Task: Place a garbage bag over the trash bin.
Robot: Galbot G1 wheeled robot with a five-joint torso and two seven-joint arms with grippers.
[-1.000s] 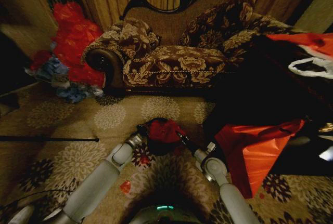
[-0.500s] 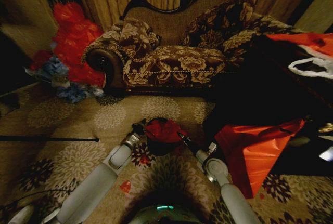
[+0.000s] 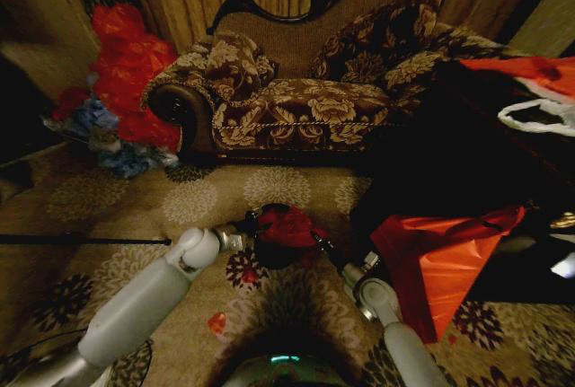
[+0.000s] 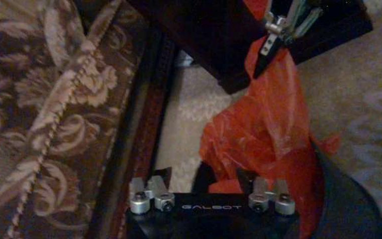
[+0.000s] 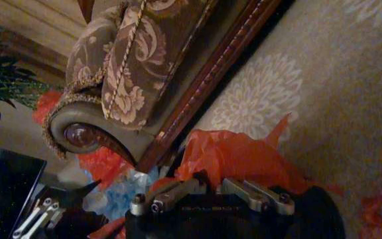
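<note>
Take the trash bin (image 3: 280, 245) as your landmark: it stands on the patterned carpet just in front of the sofa (image 3: 296, 100), between your two arms, with the garbage bag (image 3: 286, 224) bunched over its mouth. Your left hand (image 3: 244, 225) sits at the bin's left rim and your right hand (image 3: 319, 241) at its right rim, so the bag lies straight between them and neither arm is clearly nearer. In the left wrist view the left hand (image 4: 211, 191) has its fingers spread wide either side of the red film, which rises past them toward the right hand's tip (image 4: 270, 42) across the bin. In the right wrist view the right hand (image 5: 211, 191) is closed, with film crumpled just beyond it. Judging by this, the bag still needs stretching outward across the rim, left to right.
</note>
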